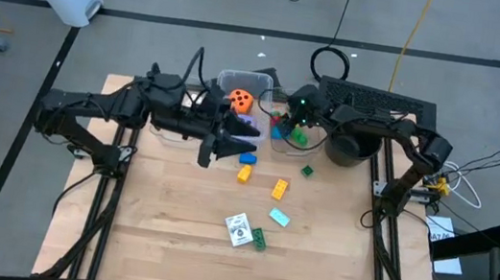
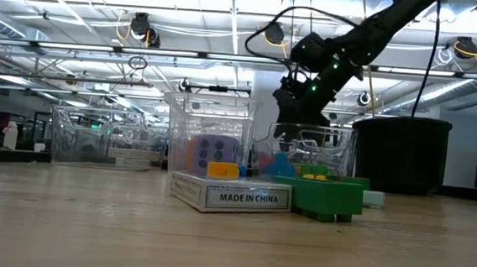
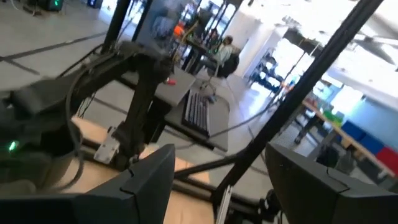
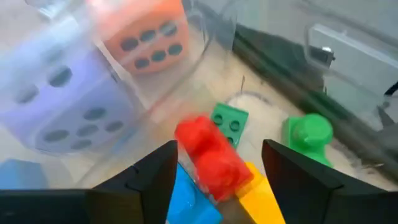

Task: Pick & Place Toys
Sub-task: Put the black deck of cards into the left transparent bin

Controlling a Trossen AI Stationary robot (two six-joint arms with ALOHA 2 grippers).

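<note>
From the left arm's wrist, the left gripper shows as two dark fingers standing apart, with nothing between them but open air. Past them a strip of the pale wooden table runs by, crossed by dark frame bars slanting upward. The other arm fills one side, dark and bulky, with a small green light glowing on it. Beyond the table edge lies a black keyboard on a grey surface. Farther off, a seated person is at a desk in the bright room, too blurred to tell more.
</note>
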